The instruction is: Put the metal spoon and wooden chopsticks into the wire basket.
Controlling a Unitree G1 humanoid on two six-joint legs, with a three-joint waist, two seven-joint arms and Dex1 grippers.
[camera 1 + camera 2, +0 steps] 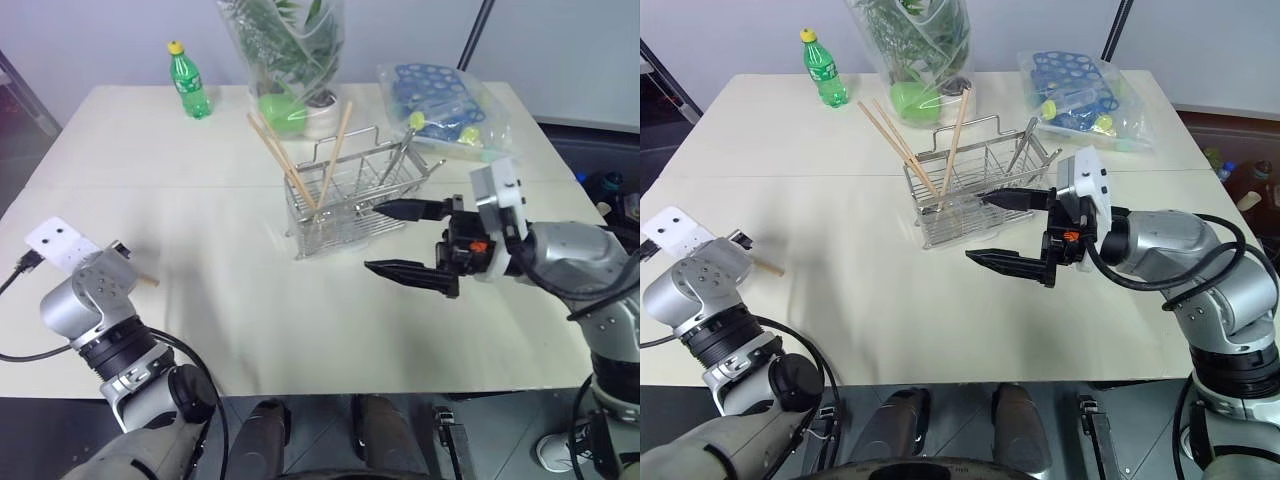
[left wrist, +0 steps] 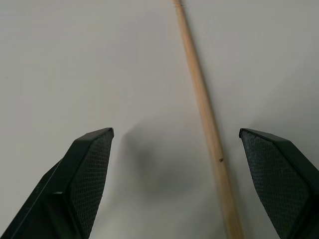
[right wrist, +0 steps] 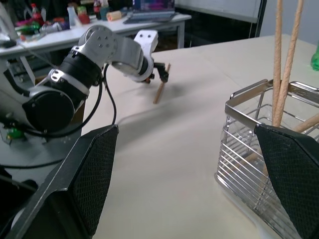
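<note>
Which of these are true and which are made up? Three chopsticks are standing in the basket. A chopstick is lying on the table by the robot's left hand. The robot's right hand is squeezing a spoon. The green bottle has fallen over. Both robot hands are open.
1. Three chopsticks stand in the wire basket. True: three wooden chopsticks lean up out of it.
2. A chopstick lies on the table by the left gripper. True: one chopstick lies flat between its open fingers.
3. The right gripper is squeezing a spoon. False: it is open and holds nothing.
4. The green bottle has fallen over. False: it stands upright near the table's far edge.
5. Both grippers are open. True.
</note>
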